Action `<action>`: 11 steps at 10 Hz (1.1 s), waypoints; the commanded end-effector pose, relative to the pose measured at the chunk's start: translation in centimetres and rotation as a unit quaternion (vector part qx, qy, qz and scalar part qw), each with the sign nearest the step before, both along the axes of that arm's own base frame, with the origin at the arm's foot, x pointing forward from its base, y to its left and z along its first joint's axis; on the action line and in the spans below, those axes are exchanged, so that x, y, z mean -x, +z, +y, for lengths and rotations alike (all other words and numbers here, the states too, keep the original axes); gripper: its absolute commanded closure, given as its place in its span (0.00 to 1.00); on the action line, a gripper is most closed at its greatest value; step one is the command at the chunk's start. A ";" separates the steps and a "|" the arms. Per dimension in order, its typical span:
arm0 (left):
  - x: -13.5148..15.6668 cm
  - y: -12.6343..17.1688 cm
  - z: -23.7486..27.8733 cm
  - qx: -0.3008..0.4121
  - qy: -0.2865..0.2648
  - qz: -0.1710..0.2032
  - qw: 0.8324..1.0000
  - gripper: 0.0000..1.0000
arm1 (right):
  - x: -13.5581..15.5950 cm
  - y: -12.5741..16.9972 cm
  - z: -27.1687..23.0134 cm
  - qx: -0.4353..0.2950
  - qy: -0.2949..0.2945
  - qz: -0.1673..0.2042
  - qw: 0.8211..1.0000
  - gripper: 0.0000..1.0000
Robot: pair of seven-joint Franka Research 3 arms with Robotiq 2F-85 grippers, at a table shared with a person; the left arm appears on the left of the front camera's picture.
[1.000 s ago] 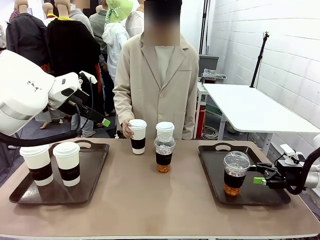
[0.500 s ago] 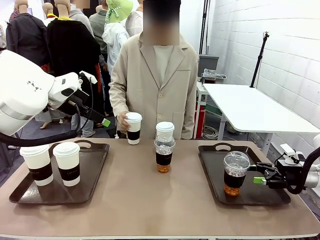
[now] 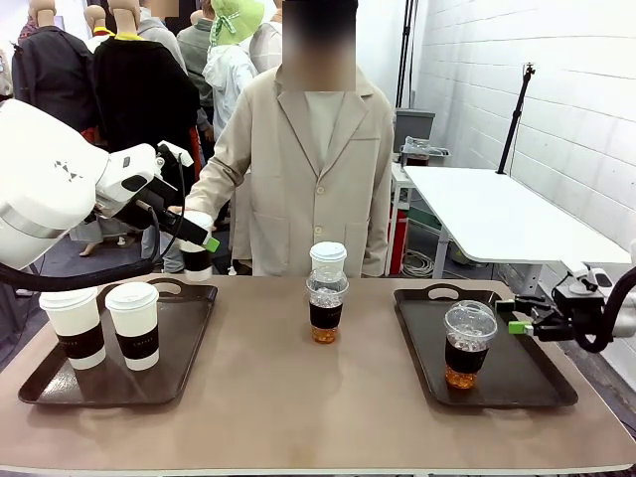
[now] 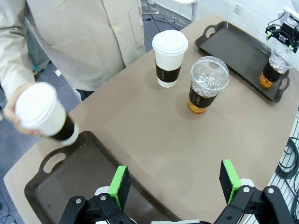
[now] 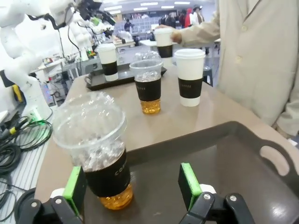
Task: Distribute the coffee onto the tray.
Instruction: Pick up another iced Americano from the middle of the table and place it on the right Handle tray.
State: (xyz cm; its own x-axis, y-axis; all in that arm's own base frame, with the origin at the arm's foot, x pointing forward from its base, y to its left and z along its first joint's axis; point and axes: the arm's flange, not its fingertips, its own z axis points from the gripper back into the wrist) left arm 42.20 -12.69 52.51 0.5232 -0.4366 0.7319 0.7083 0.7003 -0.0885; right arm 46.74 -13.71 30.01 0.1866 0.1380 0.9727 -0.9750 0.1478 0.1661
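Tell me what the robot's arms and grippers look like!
The left arm is chunky, rounded and white, with a black cable looping by it. The left gripper and right gripper are black, each with two fingers tipped by green pads.

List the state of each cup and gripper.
Left gripper: open, empty.
Right gripper: open, empty.
Held paper cup: lidded, in the person's hand.
Left-tray paper cups: upright, lidded.
Table paper cup: upright, lidded.
Table clear cup: upright, dome-lidded.
Right-tray clear cup: upright, dome-lidded.
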 end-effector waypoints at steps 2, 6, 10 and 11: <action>-0.2 -0.1 0.1 0.010 -0.002 0.004 1.000 0.00 | -2.5 3.4 1.7 0.052 0.012 0.014 0.998 0.00; -0.2 -0.1 0.1 0.010 -0.002 0.004 1.000 0.00 | -5.8 7.1 3.3 0.084 0.026 0.008 0.996 0.00; -0.2 -0.1 0.1 0.010 -0.002 0.004 1.000 0.00 | -9.1 8.9 4.8 0.103 0.044 0.019 0.993 0.00; -0.2 -0.1 0.1 0.010 -0.002 0.004 1.000 0.00 | -9.7 9.3 5.8 0.113 0.049 0.018 0.992 0.00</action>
